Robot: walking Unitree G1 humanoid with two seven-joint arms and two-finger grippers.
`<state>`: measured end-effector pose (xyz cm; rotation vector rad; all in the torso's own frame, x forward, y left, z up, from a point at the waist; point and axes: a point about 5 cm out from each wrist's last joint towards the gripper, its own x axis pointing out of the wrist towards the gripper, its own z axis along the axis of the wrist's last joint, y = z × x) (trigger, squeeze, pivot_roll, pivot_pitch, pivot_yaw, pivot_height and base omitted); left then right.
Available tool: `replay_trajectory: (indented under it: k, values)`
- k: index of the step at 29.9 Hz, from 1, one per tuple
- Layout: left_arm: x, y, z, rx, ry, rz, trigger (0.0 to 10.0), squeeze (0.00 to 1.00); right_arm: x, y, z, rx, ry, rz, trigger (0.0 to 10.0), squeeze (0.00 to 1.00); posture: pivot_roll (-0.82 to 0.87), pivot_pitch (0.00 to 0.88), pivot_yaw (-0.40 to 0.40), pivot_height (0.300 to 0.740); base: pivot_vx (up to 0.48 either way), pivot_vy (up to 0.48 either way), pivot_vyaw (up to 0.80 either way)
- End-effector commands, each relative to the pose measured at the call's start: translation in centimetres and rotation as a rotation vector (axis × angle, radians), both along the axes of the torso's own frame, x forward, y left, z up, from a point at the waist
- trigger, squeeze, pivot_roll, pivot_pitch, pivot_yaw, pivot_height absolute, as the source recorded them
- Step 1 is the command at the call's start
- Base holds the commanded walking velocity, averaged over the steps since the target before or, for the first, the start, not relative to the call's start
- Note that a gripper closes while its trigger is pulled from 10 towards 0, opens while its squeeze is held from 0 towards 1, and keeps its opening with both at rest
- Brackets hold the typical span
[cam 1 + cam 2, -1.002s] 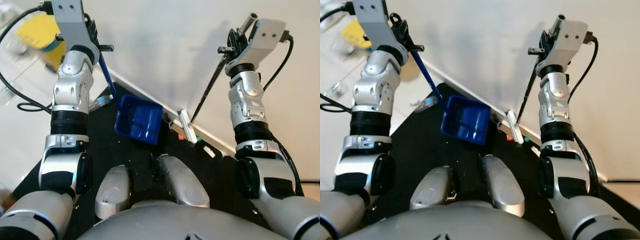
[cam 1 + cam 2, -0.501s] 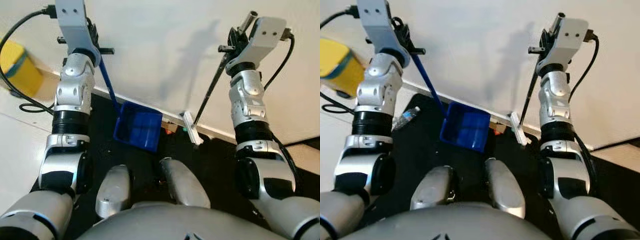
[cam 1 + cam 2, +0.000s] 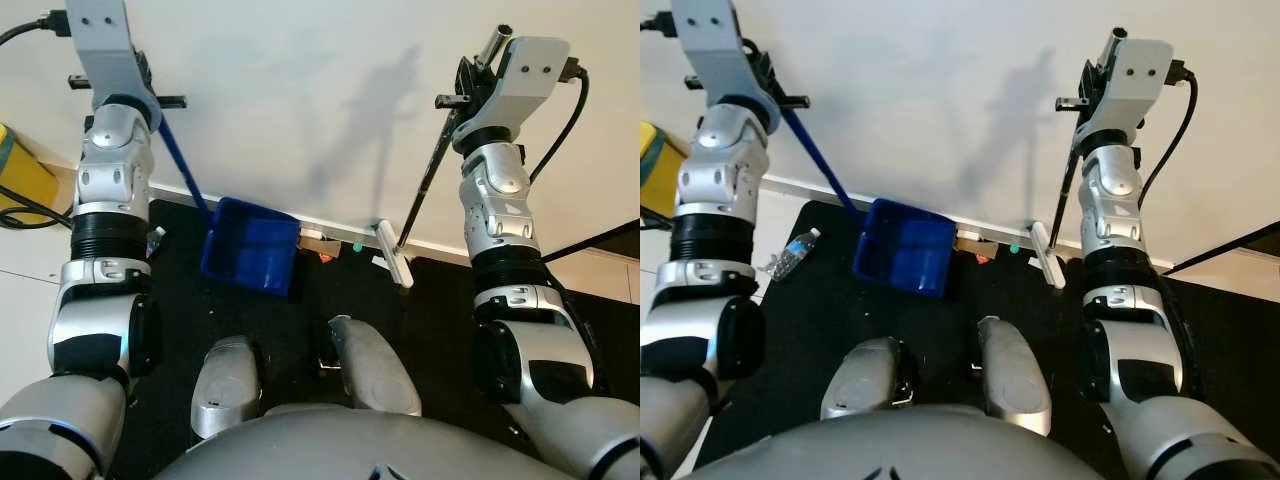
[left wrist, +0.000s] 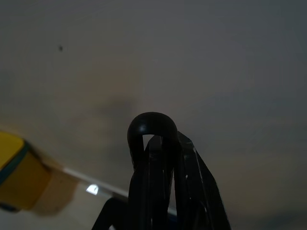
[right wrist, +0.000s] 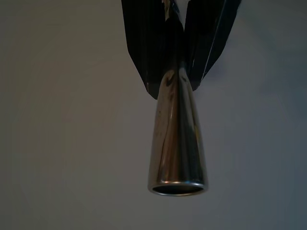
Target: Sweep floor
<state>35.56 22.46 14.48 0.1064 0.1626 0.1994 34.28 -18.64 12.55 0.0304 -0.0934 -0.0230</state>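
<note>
1. Two cleaning tools hanging raised before the white wall (image 3: 300, 90): blue dustpan (image 3: 250, 246) hovering over the black mat (image 3: 820, 320), just before the baseboard (image 3: 980, 232); broom (image 3: 425, 195) slanting down on the right, white head (image 3: 393, 254) reaching the mat's far edge.
2. Left gripper (image 3: 148, 98) holding high at the left, fingers (image 4: 158, 182) clamping shut around the dustpan's blue handle (image 3: 183, 172).
3. Right gripper (image 3: 468, 88) holding high at the right, fingers (image 5: 144, 43) pinching closed on the broom's metal pole, its open silver end (image 5: 177, 153) sticking out past them.
4. Lying on the mat along the baseboard between dustpan and broom head: small scraps of litter (image 3: 325, 250).
5. Lying at the mat's left edge: clear plastic bottle (image 3: 792, 254).
6. Standing at the far left against the wall: yellow bin (image 3: 22, 182).
</note>
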Motion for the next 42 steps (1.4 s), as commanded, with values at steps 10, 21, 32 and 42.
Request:
replay_trajectory:
  k: [10, 21, 32, 42]
  values:
    - [-0.2, 3.2, 0.3, 0.054, 0.005, 0.061, 10.0, 0.00, -1.2, -1.7, -0.8, -0.043, 0.026, -0.035, 10.0, 0.00, 0.15, 0.036, -0.020, 0.740, 0.000, 0.000, 0.00]
    - [1.0, 1.5, -0.6, -0.024, -0.051, 0.062, 10.0, 0.00, -2.7, -3.1, -2.7, -0.122, 0.130, 0.016, 10.0, 0.00, 0.12, 0.058, -0.015, 0.740, 0.000, 0.000, 0.00]
    - [2.1, -0.1, -0.4, -0.032, -0.108, 0.066, 10.0, 0.00, -2.3, -3.9, -2.2, -0.086, 0.068, -0.017, 10.0, 0.00, 0.09, 0.099, 0.011, 0.740, 0.000, 0.000, 0.00]
    - [2.1, -1.6, -1.2, -0.026, -0.135, 0.076, 10.0, 0.00, -1.3, -4.1, -0.7, -0.115, 0.017, 0.001, 10.0, 0.00, 0.07, 0.137, 0.016, 0.740, 0.000, 0.000, 0.00]
